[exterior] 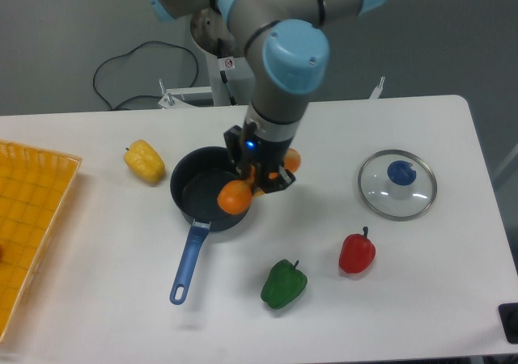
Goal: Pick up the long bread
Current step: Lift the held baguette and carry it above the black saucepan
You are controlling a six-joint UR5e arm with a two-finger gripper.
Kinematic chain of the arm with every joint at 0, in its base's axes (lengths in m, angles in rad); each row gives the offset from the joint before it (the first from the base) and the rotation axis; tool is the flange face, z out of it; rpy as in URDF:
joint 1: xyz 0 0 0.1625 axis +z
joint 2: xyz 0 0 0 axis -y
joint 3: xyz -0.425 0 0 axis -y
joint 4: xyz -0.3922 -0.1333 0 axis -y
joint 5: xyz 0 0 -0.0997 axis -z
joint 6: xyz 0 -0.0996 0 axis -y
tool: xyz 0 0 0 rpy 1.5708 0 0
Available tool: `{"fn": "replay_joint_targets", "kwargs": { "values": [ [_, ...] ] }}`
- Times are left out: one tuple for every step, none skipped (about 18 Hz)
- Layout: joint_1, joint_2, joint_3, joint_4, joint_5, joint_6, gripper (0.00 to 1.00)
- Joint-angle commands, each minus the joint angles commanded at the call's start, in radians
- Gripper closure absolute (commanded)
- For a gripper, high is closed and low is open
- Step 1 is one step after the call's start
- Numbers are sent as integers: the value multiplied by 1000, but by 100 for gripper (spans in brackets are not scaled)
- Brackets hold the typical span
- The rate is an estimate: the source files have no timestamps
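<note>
One long bread (236,196) gripped in the pincer (261,175) above one pan (209,188); three peppers lie around.

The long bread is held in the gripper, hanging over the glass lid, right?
Not quite. The camera view shows the gripper holding the long bread over the dark pan, not the glass lid, which lies off to the side.

Long bread (235,196): glossy orange plastic, smooth. Saucepan (202,188): matt dark body w/ glossy blue handle. Lid (397,184): clear glass, metal rim, blue plastic knob. Peppers: shiny plastic, red (356,253), green (284,284), yellow (144,161). Worktop (421,299): smooth matt white.
</note>
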Motion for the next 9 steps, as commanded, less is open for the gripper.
{"fn": "replay_joint_targets", "kwargs": {
  "values": [
    [-3,-2,0,0,2,0,68],
    [-5,-3,0,0,3,2,68],
    [-8,-5,-2,0,6,2,68],
    [-12,-8,-2,2,8,2,68],
    [-17,-11,0,5,8,0,68],
    [-17,-11,-2,5,8,2,68],
    [-17,-11,0,5,8,3,68],
    [-18,-11,0,6,8,3,68],
    [-18,-11,-2,8,8,3,68]
  ]
}}
